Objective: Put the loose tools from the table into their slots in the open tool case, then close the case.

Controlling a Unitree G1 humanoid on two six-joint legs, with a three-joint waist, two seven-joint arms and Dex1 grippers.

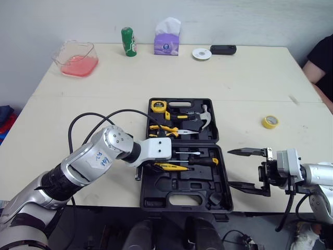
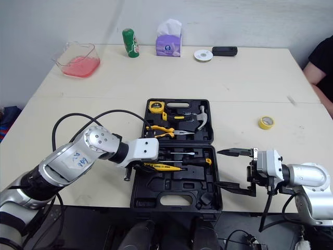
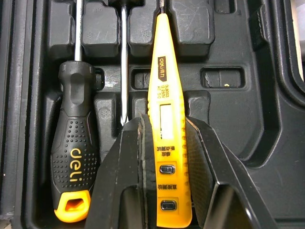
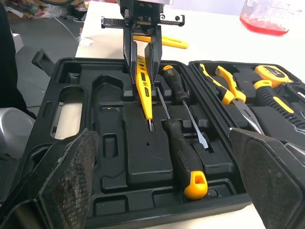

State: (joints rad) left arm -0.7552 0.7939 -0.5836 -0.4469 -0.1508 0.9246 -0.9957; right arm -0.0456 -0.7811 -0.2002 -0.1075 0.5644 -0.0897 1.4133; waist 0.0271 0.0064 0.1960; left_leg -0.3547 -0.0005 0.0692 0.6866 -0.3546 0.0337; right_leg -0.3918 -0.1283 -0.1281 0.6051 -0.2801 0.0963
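Left gripper (image 1: 154, 165), fingers clenched on the yellow tester pen (image 3: 161, 86), sits low at 9 o'clock in the open tool case (image 1: 156, 195), just beside a black screwdriver (image 3: 71, 157). Step looks like slotting the pen; next move calls for pressing it into its recess, then letting go. Right gripper (image 1: 231, 167), fingers spread and empty, hovers over the bench (image 1: 234, 78) at the case's 3 o'clock.

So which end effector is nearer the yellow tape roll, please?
Right. The right end effector sits beside the tool case, toward the tape roll; the left end effector is over it.
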